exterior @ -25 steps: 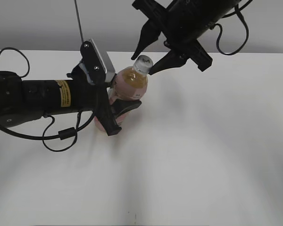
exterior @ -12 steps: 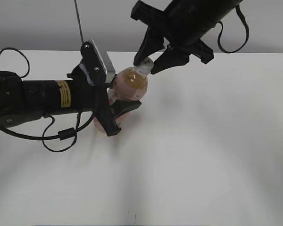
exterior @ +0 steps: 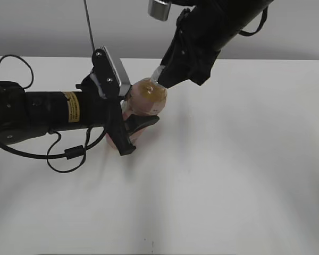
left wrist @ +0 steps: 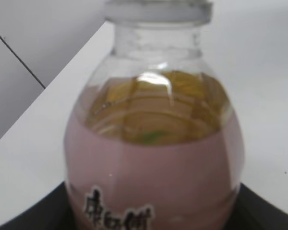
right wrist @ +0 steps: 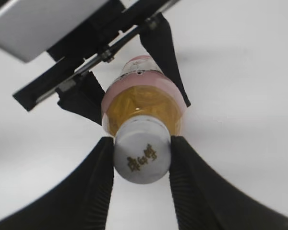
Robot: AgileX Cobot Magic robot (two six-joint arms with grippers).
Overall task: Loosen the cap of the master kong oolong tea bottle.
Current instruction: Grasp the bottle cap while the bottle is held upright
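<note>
1. The white table (exterior: 244, 175) carries the whole scene; the master kong oolong tea bottle (exterior: 143, 103), a clear plastic bottle of amber tea with a pink wrap label, is held above it in the left gripper, to the left of its middle, its cap end leaning to the right in the exterior view.
2. The left gripper (exterior: 128, 125), black with a grey camera box above it, is clenched around the bottle's pink label band; its dark fingers (right wrist: 163, 48) show on both sides of the body in the right wrist view.
3. The right gripper (right wrist: 141, 155) comes down from above the bottle and is closed on the cap (right wrist: 142, 155), a small round white plastic screw cap with dark lettering on top; its ribbed black pads (right wrist: 98, 172) touch the cap's rim on both sides.
4. The step in hand appears to be the loosening twist. To do it well, the right wrist should turn about the bottle's own axis, which is tilted, so the pads stay square on the rim rather than sliding off.
5. The left grip likely needs to stay firm, since a soft plastic body may rotate or buckle under torque.
6. A thin dark rod (exterior: 89, 24) rises behind the bottle and a black cable (exterior: 69, 154) loops just left of it; neither crosses the cap.
</note>
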